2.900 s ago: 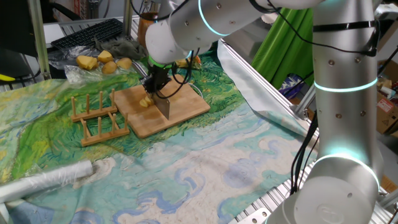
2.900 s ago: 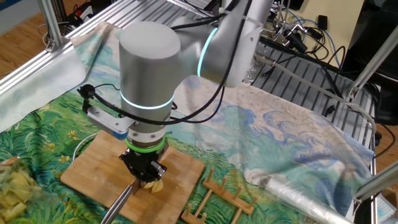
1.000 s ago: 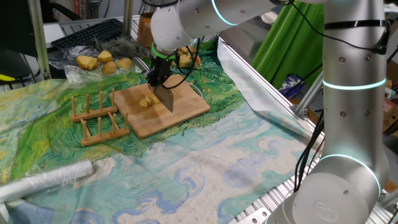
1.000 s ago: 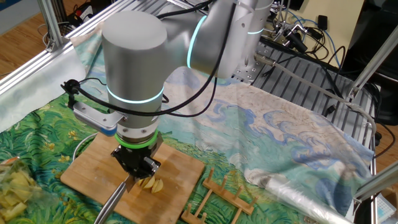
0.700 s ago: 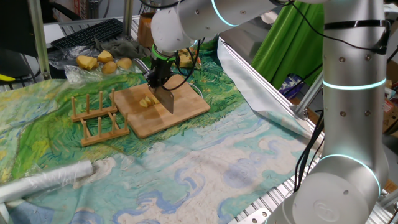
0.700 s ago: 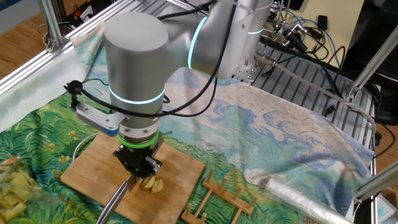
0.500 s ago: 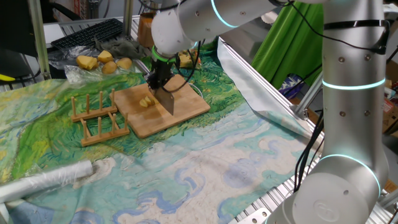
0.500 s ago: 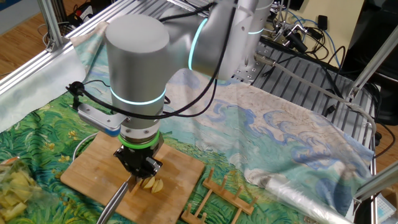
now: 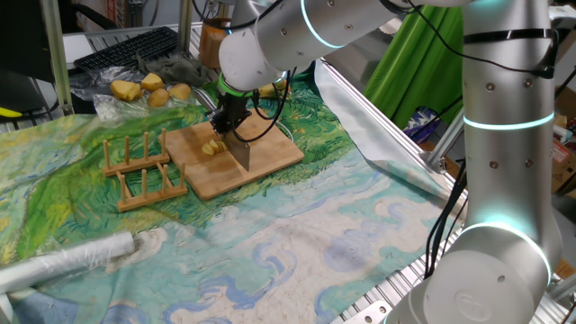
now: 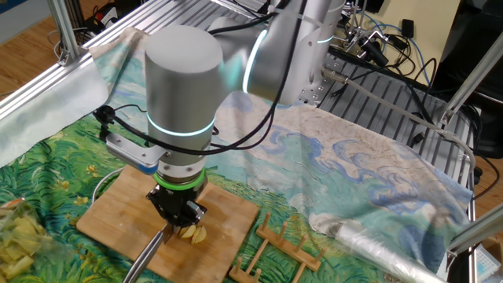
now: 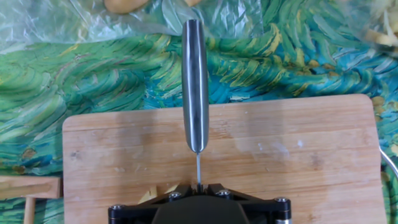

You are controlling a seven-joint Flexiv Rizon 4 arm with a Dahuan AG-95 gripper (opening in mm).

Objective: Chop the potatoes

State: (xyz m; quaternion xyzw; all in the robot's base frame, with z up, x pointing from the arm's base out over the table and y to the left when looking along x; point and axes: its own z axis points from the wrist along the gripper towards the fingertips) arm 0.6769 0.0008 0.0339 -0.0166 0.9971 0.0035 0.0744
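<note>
While I stand over the board: my hand points straight down, fingers pressed together on the knife.
Knife: blade edge-down on the wooden board; in the hand view its steel handle runs out past the board's far edge over the cloth.
Potatoes: the potatoes, a few pale-yellow pieces, lie on the board just beside the blade, right under my fingers; in the hand view only a sliver shows at my hand's edge.
Board: flat on the green-and-blue painted cloth that covers the counter.
Rack: 1 wooden peg rack stands touching or just beside the board's side, near the potatoes.
Whole potatoes: several yellow-brown whole potatoes sit on clear plastic at the far edge, well apart from the board.
Roll: 1 plastic-wrapped roll lies on the cloth near the front.
In the way: my own wrist hides most of the blade from the other fixed view.
</note>
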